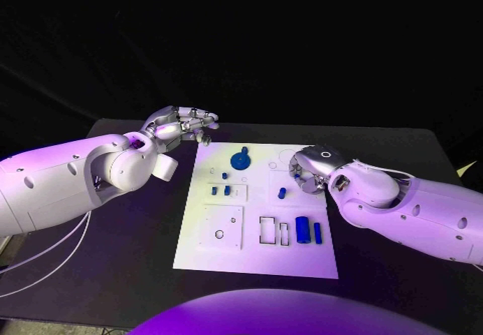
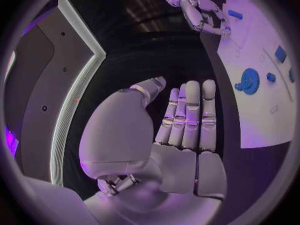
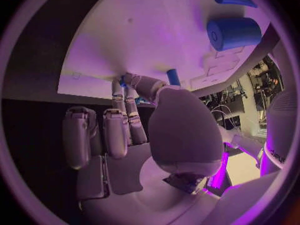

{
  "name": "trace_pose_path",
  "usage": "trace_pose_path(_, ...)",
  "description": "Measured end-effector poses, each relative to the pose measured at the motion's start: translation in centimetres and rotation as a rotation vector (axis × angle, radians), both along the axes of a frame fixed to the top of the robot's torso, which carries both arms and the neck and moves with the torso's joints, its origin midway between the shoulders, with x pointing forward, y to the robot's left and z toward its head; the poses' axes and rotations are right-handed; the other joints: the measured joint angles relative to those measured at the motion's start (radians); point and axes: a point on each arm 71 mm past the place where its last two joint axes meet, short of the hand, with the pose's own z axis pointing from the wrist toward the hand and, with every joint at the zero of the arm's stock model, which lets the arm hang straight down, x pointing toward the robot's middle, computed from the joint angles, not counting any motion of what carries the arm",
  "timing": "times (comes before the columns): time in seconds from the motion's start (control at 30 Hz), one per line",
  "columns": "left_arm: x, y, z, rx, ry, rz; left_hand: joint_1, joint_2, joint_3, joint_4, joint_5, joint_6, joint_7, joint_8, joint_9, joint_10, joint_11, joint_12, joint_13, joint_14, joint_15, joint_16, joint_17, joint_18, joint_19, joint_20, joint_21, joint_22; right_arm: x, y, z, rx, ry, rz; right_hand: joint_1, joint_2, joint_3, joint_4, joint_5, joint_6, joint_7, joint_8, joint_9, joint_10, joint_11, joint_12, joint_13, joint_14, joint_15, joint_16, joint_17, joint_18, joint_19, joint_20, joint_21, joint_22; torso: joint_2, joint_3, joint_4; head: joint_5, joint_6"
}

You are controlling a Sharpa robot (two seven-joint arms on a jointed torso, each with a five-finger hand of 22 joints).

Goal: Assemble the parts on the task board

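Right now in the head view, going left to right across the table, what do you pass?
Left robot hand → blue gear on the task board → small blue peg → large blue cylinder → thin blue pin, with the right robot hand over the board's right edge.

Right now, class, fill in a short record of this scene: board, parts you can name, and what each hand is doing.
board: white task board on the black table
gear: blue gear near the board's far edge
cylinders: thick blue cylinder with a thinner blue pin beside it
left hand: off the board's far left corner, holding nothing
right hand: over the board, fingertips by a small blue peg; grip unclear
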Motion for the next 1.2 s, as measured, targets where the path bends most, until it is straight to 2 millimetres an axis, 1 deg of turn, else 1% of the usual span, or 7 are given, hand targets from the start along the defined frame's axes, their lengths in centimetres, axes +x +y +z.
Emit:
trace_pose_path(0.4, 0.0, 0.1, -0.1, 0.007, 0.004, 0.0, 0.0, 0.0, 0.003, -0.003, 0.0, 0.0, 0.0, 0.0, 0.001, -0.004, 0.004, 0.0, 0.0, -0.004, 0.004, -0.004, -0.002, 0.0, 0.0, 0.0, -0.002, -0.001, -0.4, -0.7, 0.9, 0.038, -0.034, -0.009, 0.0, 0.0, 0.012, -0.015, -0.028, 0.003, -0.003, 0.0, 0.003, 0.002, 0.002, 0.0, 0.0, -0.003, -0.003, 0.0, 0.0, 0.0, 0.0, 0.0, 0.012, 0.0, 0.0, -0.0009, 0.0, -0.002, 0.004)
trace_pose_path(0.5, 0.1, 0.1, -0.1, 0.008, 0.005, 0.0, 0.0, 0.0, 0.003, -0.003, 0.0, 0.0, 0.0, 0.0, 0.001, -0.004, 0.004, 0.0, 0.0, -0.004, 0.004, -0.004, -0.002, 0.0, 0.0, 0.0, -0.004, -0.002, -0.5, -0.9, 1.6, 0.055, -0.049, -0.011, 0.002, 0.001, 0.012, -0.015, -0.03, 0.003, -0.003, 0.0, 0.003, 0.002, 0.002, 0.0, 0.0, -0.003, -0.003, 0.0, 0.0, 0.0, 0.0, 0.0, 0.012, 0.0, 0.0, -0.0009, 0.0, -0.003, 0.004)
trace_pose_path(0.57, 0.1, 0.1, -0.1, 0.009, 0.006, 0.001, 0.0, 0.0, 0.003, -0.003, 0.0, 0.0, 0.0, 0.0, 0.001, -0.004, 0.004, 0.0, 0.0, -0.004, 0.004, -0.004, -0.002, 0.0, 0.0, 0.0, -0.004, -0.002, -0.5, -1.0, 2.1, 0.067, -0.056, -0.012, 0.01, 0.009, 0.011, -0.016, -0.032, 0.003, -0.003, 0.0, 0.003, 0.002, 0.002, -0.001, 0.0, -0.003, -0.003, 0.0, 0.0, 0.0, 0.0, 0.0, 0.012, 0.0, 0.0, -0.0009, 0.0001, -0.003, 0.005)
trace_pose_path(0.8, 0.1, 0.2, -0.1, 0.011, 0.008, 0.002, 0.0, 0.0, 0.003, -0.003, 0.0, -0.004, 0.004, 0.0, 0.001, -0.013, 0.005, 0.0, 0.0, -0.004, 0.004, -0.004, -0.004, 0.0, -0.003, 0.003, -0.008, -0.004, -1.5, -1.1, 4.0, 0.123, -0.064, -0.002, 0.01, 0.009, 0.014, -0.013, -0.034, 0.003, -0.003, 0.0, 0.003, 0.002, 0.002, -0.006, 0.0, -0.003, -0.003, 0.0, 0.0, 0.0, 0.0, 0.0, 0.012, 0.0, 0.0, -0.0012, -0.0001, -0.001, 0.005)
trace_pose_path(0.9, 0.1, 0.1, -0.2, 0.011, 0.009, 0.001, 0.0, 0.0, 0.003, -0.003, 0.0, -0.004, 0.004, 0.0, 0.001, -0.013, 0.005, 0.0, 0.0, -0.004, 0.004, -0.004, -0.004, 0.0, -0.003, 0.003, -0.008, -0.004, -2.0, -0.6, 4.5, 0.147, -0.061, 0.011, 0.01, 0.009, 0.014, -0.013, -0.036, 0.003, -0.003, 0.0, 0.003, 0.002, 0.002, -0.007, 0.0, -0.004, -0.003, 0.0, 0.0, 0.0, 0.0, 0.0, 0.012, 0.0, 0.0, -0.0015, -0.0005, 0.0, 0.005)
trace_pose_path(1.0, 0.1, 0.0, -0.2, 0.011, 0.009, 0.0, 0.0, 0.0, 0.003, -0.003, 0.0, -0.004, 0.004, 0.0, 0.001, -0.013, 0.005, 0.0, 0.0, -0.004, 0.004, -0.004, -0.004, 0.0, -0.003, 0.003, -0.008, -0.004, -2.8, 0.6, 4.9, 0.181, -0.052, 0.041, 0.01, 0.009, 0.014, -0.013, -0.036, 0.003, -0.003, 0.0, 0.002, 0.002, 0.002, -0.009, 0.0, -0.003, -0.003, 0.0, 0.0, 0.0, 0.0, 0.0, 0.012, 0.0, 0.0, -0.0015, -0.0006, 0.003, 0.006)
trace_pose_path(1.2, 0.2, -0.4, -0.2, 0.009, 0.01, -0.007, 0.0, 0.0, 0.003, -0.003, 0.0, -0.004, 0.004, 0.0, 0.001, -0.013, 0.005, 0.0, 0.0, -0.004, 0.004, -0.004, -0.005, 0.0, -0.003, 0.003, -0.008, -0.004, -4.5, 4.4, 5.2, 0.245, -0.021, 0.124, 0.01, 0.009, 0.017, -0.016, -0.04, 0.003, -0.003, 0.0, 0.002, 0.002, 0.002, -0.012, 0.0, -0.003, -0.003, 0.0, 0.0, 0.0, 0.0, 0.0, 0.012, 0.0, -0.001, -0.0016, 0.0003, 0.016, 0.006)
